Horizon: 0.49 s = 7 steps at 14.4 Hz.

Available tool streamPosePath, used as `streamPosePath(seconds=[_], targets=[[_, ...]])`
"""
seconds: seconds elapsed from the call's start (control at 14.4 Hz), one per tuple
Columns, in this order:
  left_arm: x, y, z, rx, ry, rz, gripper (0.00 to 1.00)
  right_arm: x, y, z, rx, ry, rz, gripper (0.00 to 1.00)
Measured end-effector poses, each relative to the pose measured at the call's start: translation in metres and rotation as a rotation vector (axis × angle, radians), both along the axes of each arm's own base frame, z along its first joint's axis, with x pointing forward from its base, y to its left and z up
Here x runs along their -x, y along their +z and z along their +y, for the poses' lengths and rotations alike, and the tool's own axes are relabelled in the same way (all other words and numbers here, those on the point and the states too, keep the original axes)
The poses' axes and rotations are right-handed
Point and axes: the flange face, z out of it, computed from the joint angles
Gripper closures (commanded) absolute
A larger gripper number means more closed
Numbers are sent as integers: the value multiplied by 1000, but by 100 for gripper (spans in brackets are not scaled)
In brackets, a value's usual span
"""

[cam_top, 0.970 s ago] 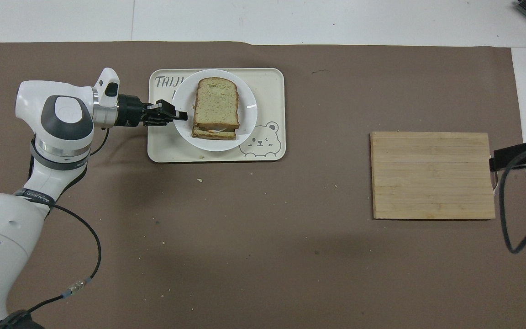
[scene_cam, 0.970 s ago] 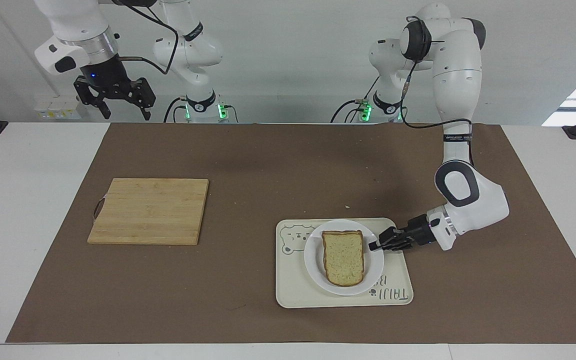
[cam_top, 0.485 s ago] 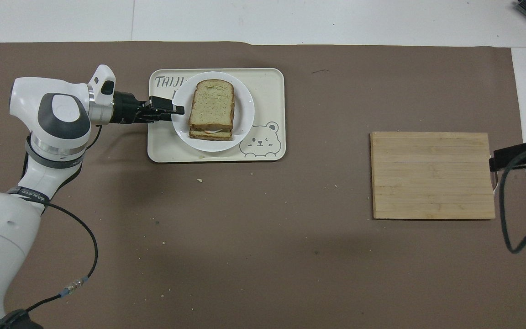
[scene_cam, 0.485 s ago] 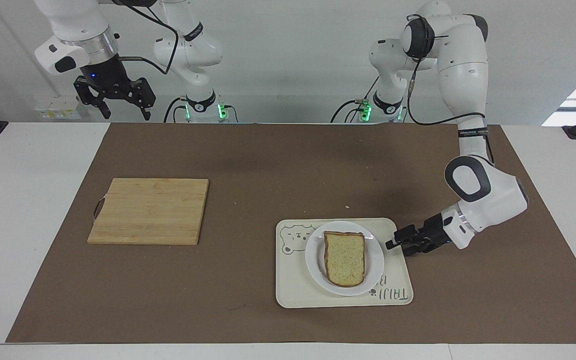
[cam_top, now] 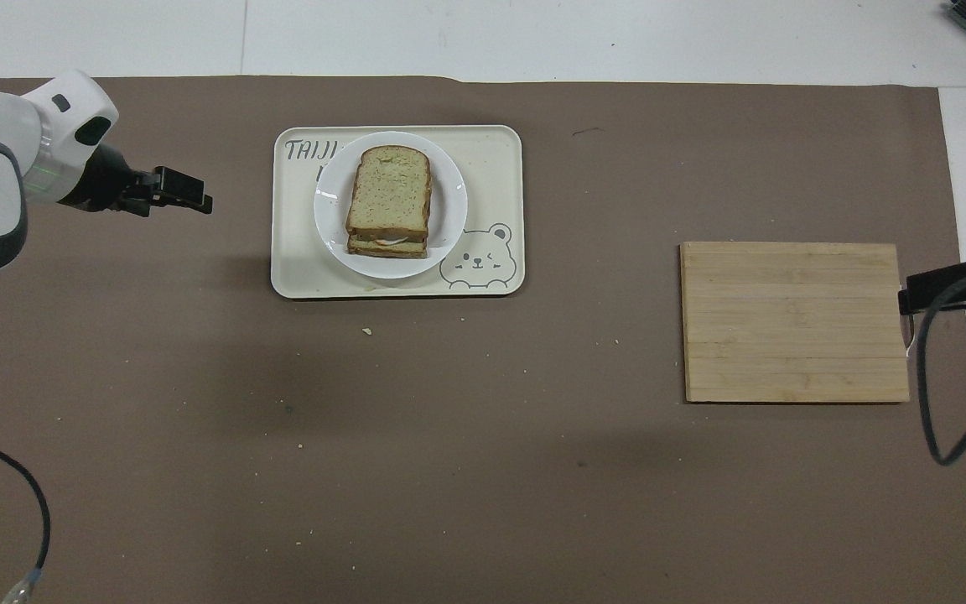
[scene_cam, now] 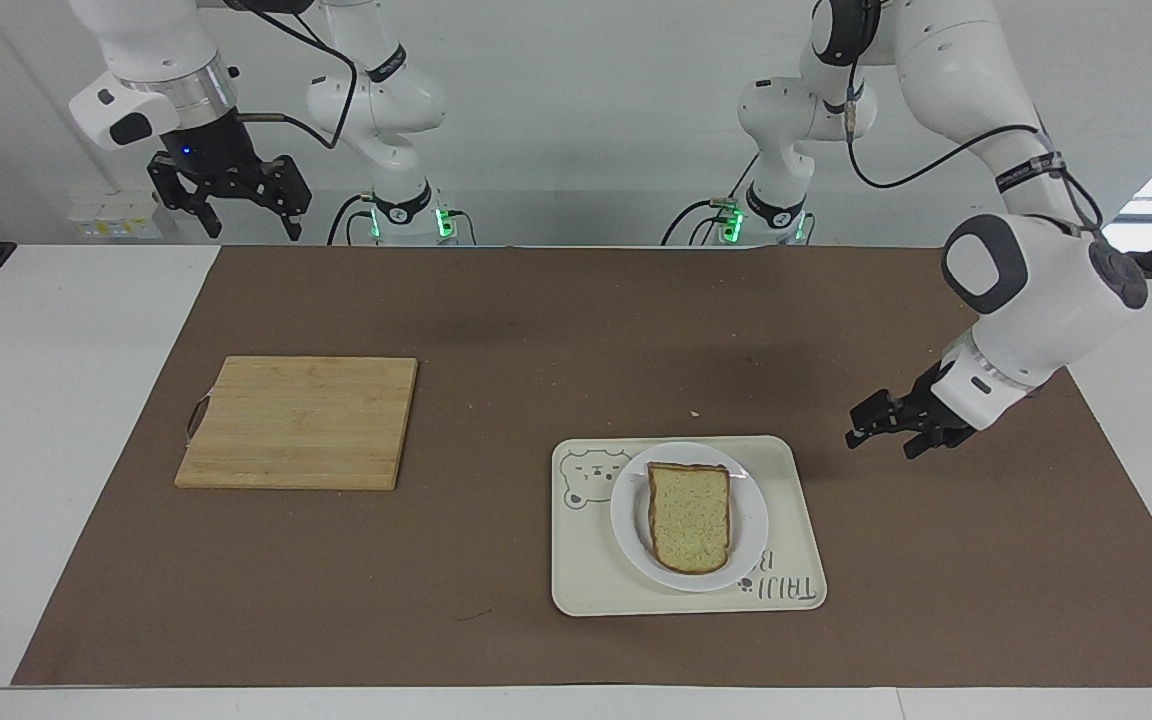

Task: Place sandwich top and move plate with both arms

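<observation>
The work surface is a white table (scene_cam: 56,450) covered by a brown mat (scene_cam: 536,330); a plain pale wall stands at the robots' end, with the robots' own two arms (scene_cam: 386,110) showing green lights at their bases. A wooden cutting board (scene_cam: 296,422) lies on the mat toward the right arm's end. A cream tray (scene_cam: 586,570) with a bear drawing lies near the mat's edge farthest from the robots, toward the left arm's end; the plate (scene_cam: 631,525) rests on the tray; the sandwich top (scene_cam: 689,516) lies flat on the stacked sandwich on the plate, rounded end away from the robots.

The left gripper (scene_cam: 876,432) hangs in the air above bare mat beside the tray, toward the left arm's end, clear of tray and plate; its fingers are spread and hold nothing. The right gripper (scene_cam: 228,200) waits high above the right arm's end of the table; its fingers are spread and empty.

Compared with one second ago: the left gripper, then at the plate's rim, has let go, risen and withdrawn off the tray; the plate has shifted slightly; the right gripper is unchanged.
</observation>
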Motion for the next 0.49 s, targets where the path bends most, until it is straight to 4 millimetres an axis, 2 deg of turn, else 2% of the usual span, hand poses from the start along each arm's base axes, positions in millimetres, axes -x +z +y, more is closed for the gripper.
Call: streamPosePath(seconds=[0.21,0.49], targets=[[19,48,5,-112,27,-12,0,0,0,0,0,0,0,0],[57,102,17,-143,29,55,0,0,0,0,0,0,0,0]])
